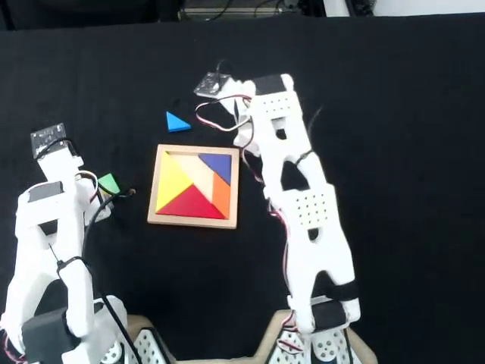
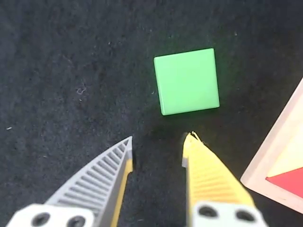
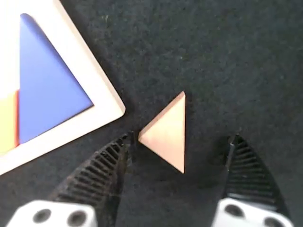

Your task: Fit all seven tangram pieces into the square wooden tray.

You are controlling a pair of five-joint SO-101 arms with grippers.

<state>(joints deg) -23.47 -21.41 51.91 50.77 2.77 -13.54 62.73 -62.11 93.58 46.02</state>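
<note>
My right gripper [image 3: 181, 138], open and empty like my left gripper [image 2: 161, 137], straddled the pink triangle [image 3: 168, 135]; its slanted edges risked squeeze-out on closing.

Bright, even light from above; white right arm [image 1: 303, 205] washes out against the matte black table [image 1: 409, 189], shadows barely read, wooden tray [image 3: 78, 61] rim bleached almost white

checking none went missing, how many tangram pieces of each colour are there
yellow triangle: 1
red triangle: 1
dark blue triangle: 1
orange piece: 1
light blue triangle: 1
green square: 1
pale pink triangle: 1
total: 7
</note>
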